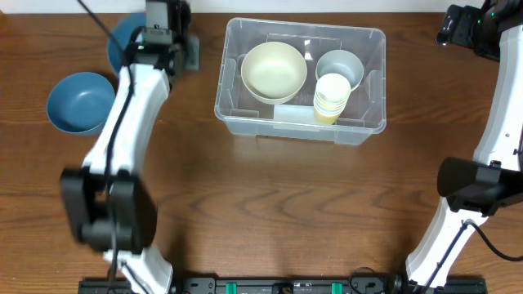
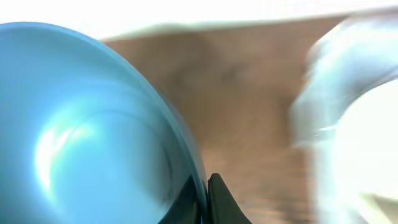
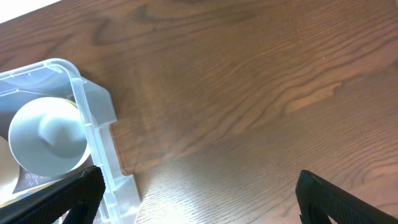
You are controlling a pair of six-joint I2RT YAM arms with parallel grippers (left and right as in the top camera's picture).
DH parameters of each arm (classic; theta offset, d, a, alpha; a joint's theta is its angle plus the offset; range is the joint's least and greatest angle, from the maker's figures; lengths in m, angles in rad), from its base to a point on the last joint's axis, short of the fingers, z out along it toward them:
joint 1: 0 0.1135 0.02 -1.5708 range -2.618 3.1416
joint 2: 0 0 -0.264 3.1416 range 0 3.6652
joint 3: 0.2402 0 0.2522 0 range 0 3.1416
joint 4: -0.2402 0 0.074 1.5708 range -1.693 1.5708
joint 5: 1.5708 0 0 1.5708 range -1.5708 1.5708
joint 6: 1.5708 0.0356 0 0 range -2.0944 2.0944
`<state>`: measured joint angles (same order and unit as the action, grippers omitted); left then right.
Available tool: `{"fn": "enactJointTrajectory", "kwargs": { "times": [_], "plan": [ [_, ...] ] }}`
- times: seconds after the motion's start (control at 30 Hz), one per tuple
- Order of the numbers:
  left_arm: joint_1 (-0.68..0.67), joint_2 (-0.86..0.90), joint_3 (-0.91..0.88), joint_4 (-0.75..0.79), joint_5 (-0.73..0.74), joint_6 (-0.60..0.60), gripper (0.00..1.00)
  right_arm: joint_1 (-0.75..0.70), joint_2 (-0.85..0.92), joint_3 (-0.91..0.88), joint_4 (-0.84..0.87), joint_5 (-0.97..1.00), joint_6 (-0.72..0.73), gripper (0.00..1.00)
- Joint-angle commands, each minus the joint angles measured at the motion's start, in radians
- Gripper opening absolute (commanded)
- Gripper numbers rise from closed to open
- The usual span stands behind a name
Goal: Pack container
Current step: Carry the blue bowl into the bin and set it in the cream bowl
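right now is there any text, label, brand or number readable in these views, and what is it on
No readable text in any view.
container: a pale patch low on its near wall may be a label; too small to read.
paper cup stack: coloured bands only, no letters.
cream bowl, grey cup, gripped blue bowl, loose blue bowl: plain, no markings seen.

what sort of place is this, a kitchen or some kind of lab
Probably a robotics lab bench, not a kitchen: a left arm and right arm stand at a wooden table, with a clear container holding a cream bowl and stacked cups.
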<state>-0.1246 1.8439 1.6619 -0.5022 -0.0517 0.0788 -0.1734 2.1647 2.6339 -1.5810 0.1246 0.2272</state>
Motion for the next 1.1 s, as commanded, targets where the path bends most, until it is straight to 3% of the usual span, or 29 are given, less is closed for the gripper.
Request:
{"fn": "enactJointTrajectory", "kwargs": {
  "times": [0.0, 0.17, 0.47, 0.63, 1.07],
  "plan": [
    [-0.063, -0.121, 0.011, 0.018, 0.0, 0.016, 0.06, -0.003, -0.001, 0.016, -0.001, 0.006, 0.011, 0.99],
    [-0.195, -0.191, 0.011, 0.036, 0.006, 0.019, 0.06, -0.003, -0.001, 0.016, -0.001, 0.006, 0.011, 0.99],
    [-0.438, -0.122, 0.011, 0.064, 0.033, 0.128, 0.06, -0.003, -0.001, 0.016, -0.001, 0.006, 0.011, 0.99],
    [-0.471, -0.048, 0.011, 0.102, -0.037, 0.138, 0.06, -0.003, -0.001, 0.016, -0.001, 0.006, 0.011, 0.99],
    [-0.47, 0.177, 0.011, 0.188, -0.035, 0.138, 0.06, -0.003, -0.001, 0.016, -0.001, 0.006, 0.011, 0.99]
  ]
}}
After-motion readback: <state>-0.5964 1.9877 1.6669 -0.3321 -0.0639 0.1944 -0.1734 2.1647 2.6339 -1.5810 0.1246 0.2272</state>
